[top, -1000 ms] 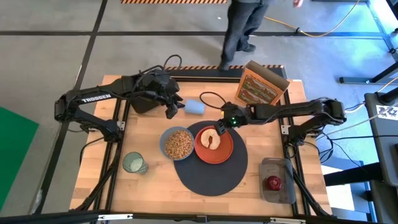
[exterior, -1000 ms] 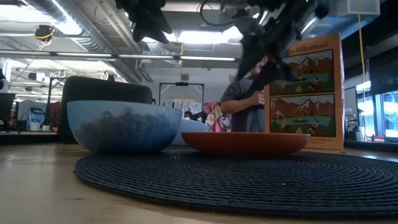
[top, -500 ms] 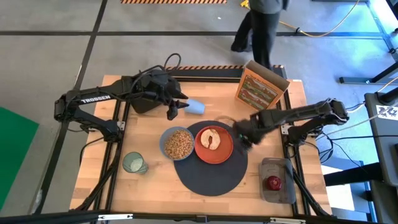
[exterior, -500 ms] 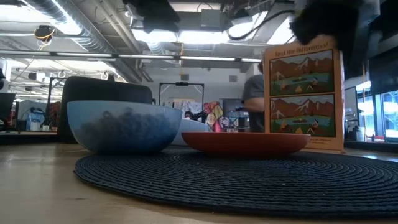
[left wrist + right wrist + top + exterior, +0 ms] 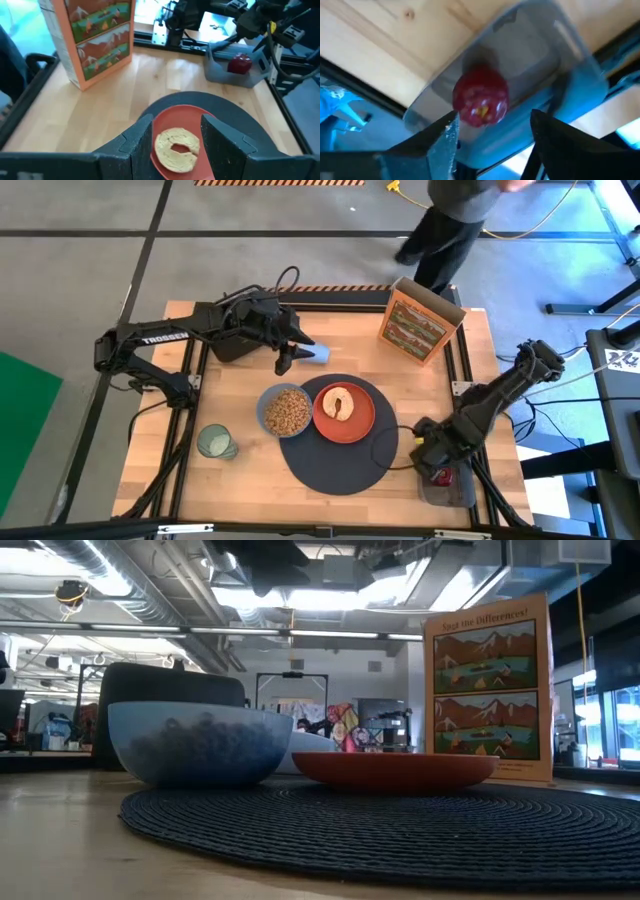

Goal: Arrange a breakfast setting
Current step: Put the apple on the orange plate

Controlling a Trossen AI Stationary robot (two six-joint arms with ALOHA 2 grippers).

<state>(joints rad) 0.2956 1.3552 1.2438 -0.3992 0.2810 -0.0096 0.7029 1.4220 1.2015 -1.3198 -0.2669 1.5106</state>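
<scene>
The dark-grey round mat (image 5: 340,442) lies in the middle of the table. On it stand the orange plate (image 5: 358,423), which carries a ring-shaped toast slice (image 5: 338,404), and the blue bowl (image 5: 286,411) filled with cereal. The green cup (image 5: 214,442) stands on the wood at the near left. The red apple (image 5: 481,97) lies in a grey tray (image 5: 452,488) at the near right. My right gripper (image 5: 492,130) is open just above the apple, one finger on each side, not touching it. My left gripper (image 5: 290,352) is open and empty above the table's far side. The spoon is out of view.
The orange cereal box (image 5: 418,320) stands at the far right and the black toaster (image 5: 232,340) at the far left, under my left arm. A pale blue object (image 5: 318,352) lies beside my left gripper. A person walks behind the table's far edge.
My right gripper has left the plate's far edge and swung toward the table's near right corner, and now hangs over the grey tray with the apple. My left gripper has shifted a little toward the right. The person behind the table has walked to the right.
</scene>
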